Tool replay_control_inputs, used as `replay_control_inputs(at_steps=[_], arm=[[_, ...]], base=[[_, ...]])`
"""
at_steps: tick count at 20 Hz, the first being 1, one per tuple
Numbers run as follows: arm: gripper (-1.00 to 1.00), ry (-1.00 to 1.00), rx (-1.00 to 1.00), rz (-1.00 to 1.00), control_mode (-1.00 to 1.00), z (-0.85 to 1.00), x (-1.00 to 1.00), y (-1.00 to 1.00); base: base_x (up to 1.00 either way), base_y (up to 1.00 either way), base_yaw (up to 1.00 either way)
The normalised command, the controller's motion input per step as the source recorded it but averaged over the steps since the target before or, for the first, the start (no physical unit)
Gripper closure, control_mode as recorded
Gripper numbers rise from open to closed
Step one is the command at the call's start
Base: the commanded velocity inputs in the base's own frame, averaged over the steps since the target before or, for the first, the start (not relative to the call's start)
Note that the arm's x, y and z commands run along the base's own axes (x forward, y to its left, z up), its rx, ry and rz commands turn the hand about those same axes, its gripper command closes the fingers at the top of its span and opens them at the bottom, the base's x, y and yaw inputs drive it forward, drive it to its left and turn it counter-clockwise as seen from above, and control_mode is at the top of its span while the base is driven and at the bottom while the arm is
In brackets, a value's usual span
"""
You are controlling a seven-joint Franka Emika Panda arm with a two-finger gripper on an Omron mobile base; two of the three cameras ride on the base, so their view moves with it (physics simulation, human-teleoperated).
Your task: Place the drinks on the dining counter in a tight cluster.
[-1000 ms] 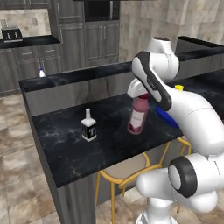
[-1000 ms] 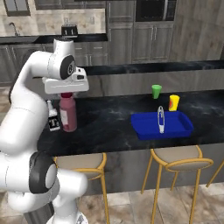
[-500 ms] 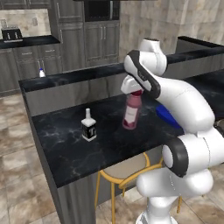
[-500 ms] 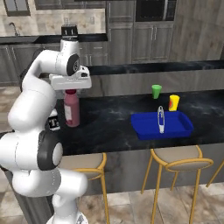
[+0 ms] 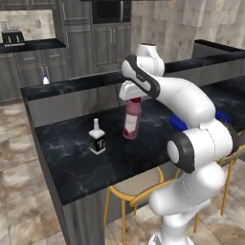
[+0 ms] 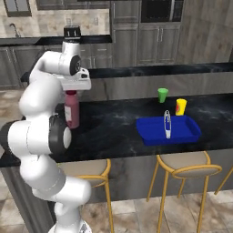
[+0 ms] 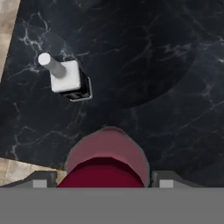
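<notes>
Black veined tabletop (image 5: pixel 81 158) carries the square white bottle (image 5: pixel 97 138) just left of the maroon bottle (image 5: pixel 131 118), which stands upright under the tool (image 5: pixel 133 98). Right base view: tool (image 6: pixel 73 88) clamps that bottle (image 6: pixel 72 109) at its cap; blue tray (image 6: pixel 168 131) well apart. Hand view: fingers (image 7: pixel 41 180) flank the dark red cap (image 7: pixel 103 174), pinching it.
</notes>
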Motion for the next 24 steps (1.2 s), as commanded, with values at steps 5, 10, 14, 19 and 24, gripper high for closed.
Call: replay_control_inputs(at_steps=[5,10,14,19,24], arm=[[1.0,0.01,0.0,-0.04,-1.0,-0.29,0.73,0.29],[1.0,0.0,0.0,-0.1,-1.0,-0.24,0.72,0.14],[1.0,0.0,-0.01,-0.16,-1.0,-0.26,0.79,0.06],[1.0,0.01,-0.02,-0.12,-1.0,-0.3,0.45,0.16],[1.0,0.05,0.0,-0.01,-1.0,-0.07,-0.06,0.04]], base=[[0.0,0.0,0.0],[0.0,0.0,0.0],[0.0,0.0,0.0],[0.0,0.0,0.0],[0.0,0.0,0.0]])
